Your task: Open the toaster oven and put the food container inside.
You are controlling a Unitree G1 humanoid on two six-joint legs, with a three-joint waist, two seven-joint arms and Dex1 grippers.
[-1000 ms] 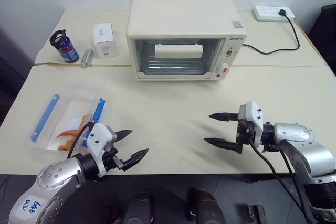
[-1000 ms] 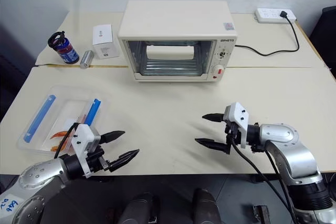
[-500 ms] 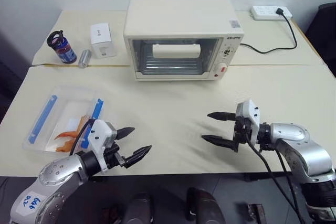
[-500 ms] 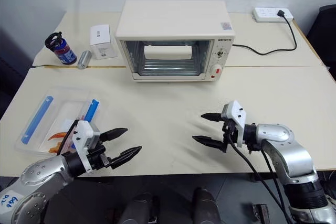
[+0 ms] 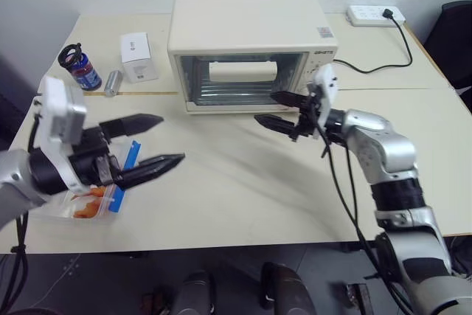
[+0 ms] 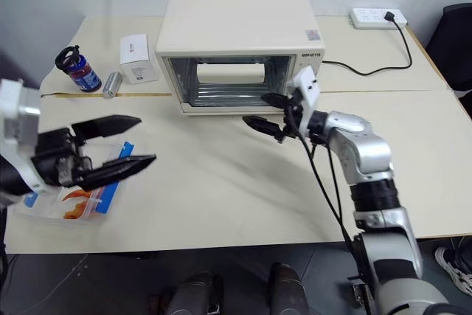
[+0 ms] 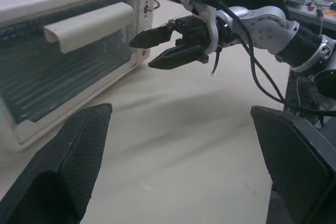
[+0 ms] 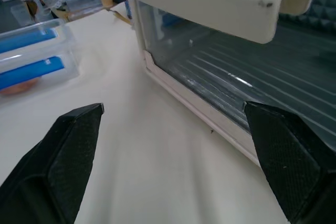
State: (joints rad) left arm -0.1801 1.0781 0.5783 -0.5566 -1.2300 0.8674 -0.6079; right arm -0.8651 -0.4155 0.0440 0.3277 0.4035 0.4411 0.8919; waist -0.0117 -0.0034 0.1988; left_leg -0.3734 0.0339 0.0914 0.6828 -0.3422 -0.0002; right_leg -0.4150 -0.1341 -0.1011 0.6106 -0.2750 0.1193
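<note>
1. The toaster oven (image 5: 253, 51) sits top centre of the frame on the cream surface (image 5: 243, 189), glass door shut, with the bar handle (image 5: 243, 71) running across the front.
2. The right claw (image 5: 279, 108) is up right in front of the oven door, just below and to the right of that handle. Its two black fingers are spread wide and it's got nothing in it. Can't tell if a fingertip is actually touching the glass.
3. The left claw (image 5: 151, 145) hangs at the left of the frame, above the surface, fingers pointing toward the middle. Also gaping wide, also empty.
4. The food container (image 5: 96, 198) is lower left, flat on the surface, mostly hidden behind the left claw. You can make out a blue clip strip and some orange bits inside.
5. Upper left there's a small white carton (image 5: 137, 57), a dark bottle with a blue label (image 5: 78, 68) and a little silver cylinder (image 5: 112, 82) lying beside it.
6. Top right corner has a white power strip (image 5: 375, 14), with a black cable (image 5: 383, 53) running back to the oven.
</note>
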